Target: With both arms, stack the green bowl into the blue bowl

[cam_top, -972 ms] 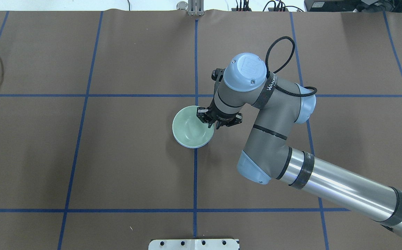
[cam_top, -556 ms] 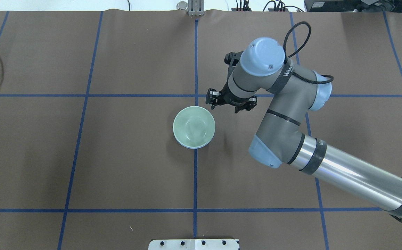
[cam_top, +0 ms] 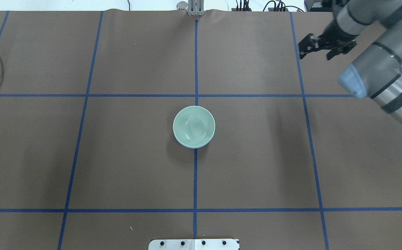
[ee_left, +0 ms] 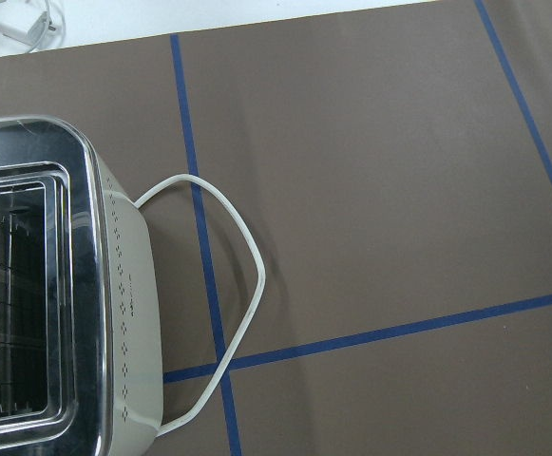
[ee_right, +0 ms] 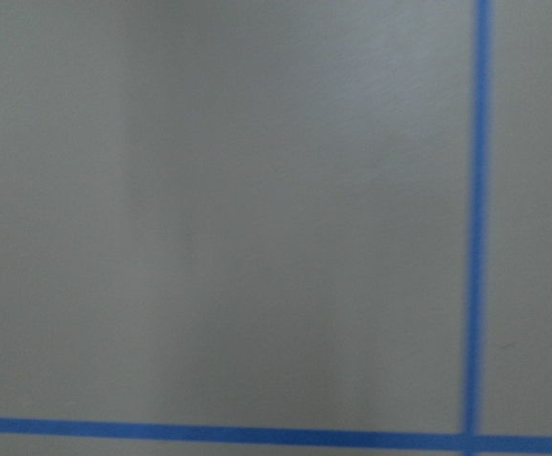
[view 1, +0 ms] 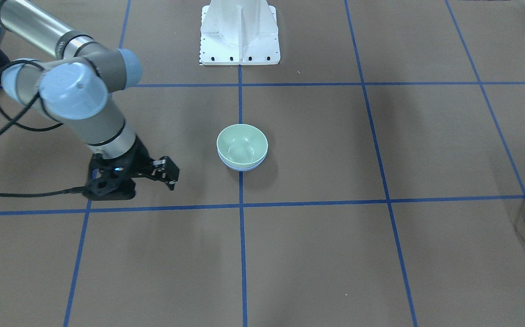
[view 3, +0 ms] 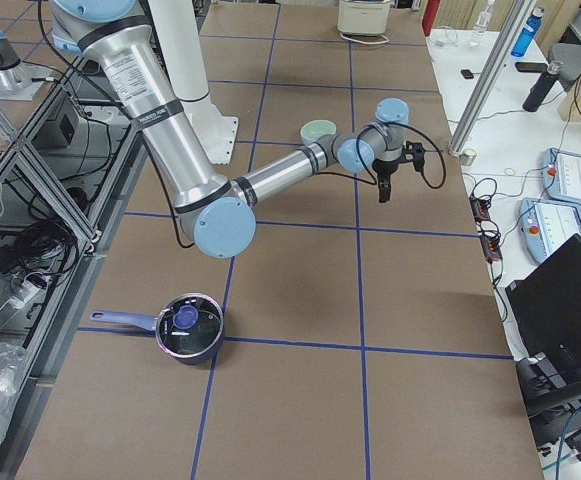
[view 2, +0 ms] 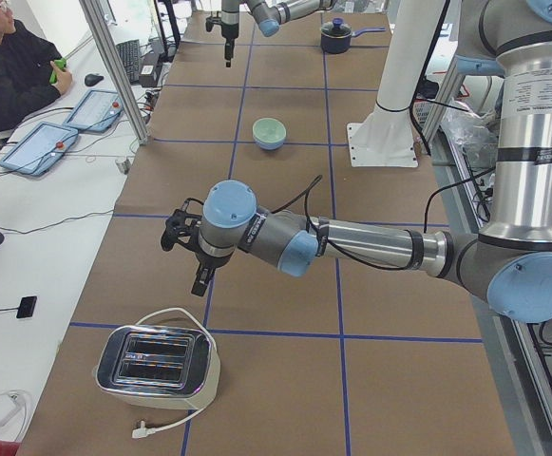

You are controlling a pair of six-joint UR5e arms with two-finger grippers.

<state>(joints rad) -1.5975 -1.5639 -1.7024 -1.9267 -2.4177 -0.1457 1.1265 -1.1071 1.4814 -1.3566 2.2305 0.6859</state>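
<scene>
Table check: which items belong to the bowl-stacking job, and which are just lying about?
Job:
green bowl, nested in the blue bowl, of which only the rim shows
right end effector, open, empty, apart from the bowls
left end effector, above the toaster

Lying about:
toaster
its white cord
dark pot with a lid

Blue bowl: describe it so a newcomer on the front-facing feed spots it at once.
From the white pedestal, follow the blue tape line down to the stacked bowls. The blue bowl is the lower one, only a thin periwinkle rim showing beneath the green bowl nested in it.
</scene>
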